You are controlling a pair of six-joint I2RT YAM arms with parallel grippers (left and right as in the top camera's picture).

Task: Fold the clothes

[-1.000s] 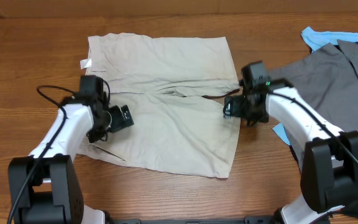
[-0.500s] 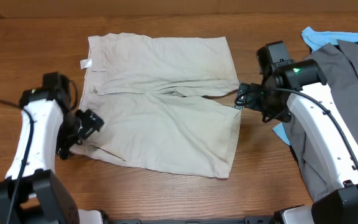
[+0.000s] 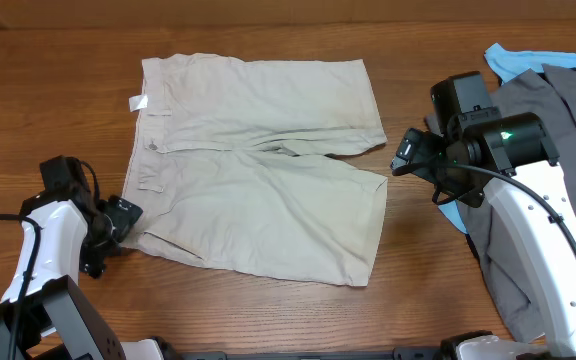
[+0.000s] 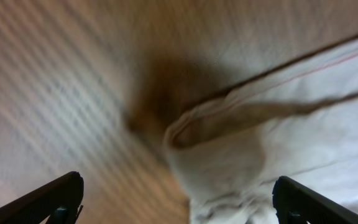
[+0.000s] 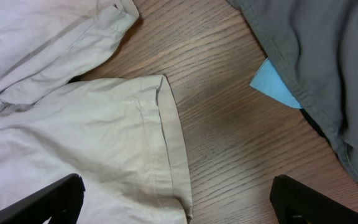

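The beige shorts lie spread flat on the wooden table, with the waistband at the left, a small white label at the far-left corner and the leg hems at the right. My left gripper is open and empty just off the near waistband corner. The left wrist view is blurred and shows the open left gripper over the cloth edge. My right gripper is open and empty, just right of the leg hems. In the right wrist view the right gripper hangs over a hem.
A grey garment lies heaped at the right with a light blue cloth under it. They also show in the right wrist view, the grey garment and the blue cloth, close to the right arm.
Both arms have drawn back off the shorts. The left gripper moved left and toward the front; the right gripper moved right and a little back. The shorts lie unchanged.
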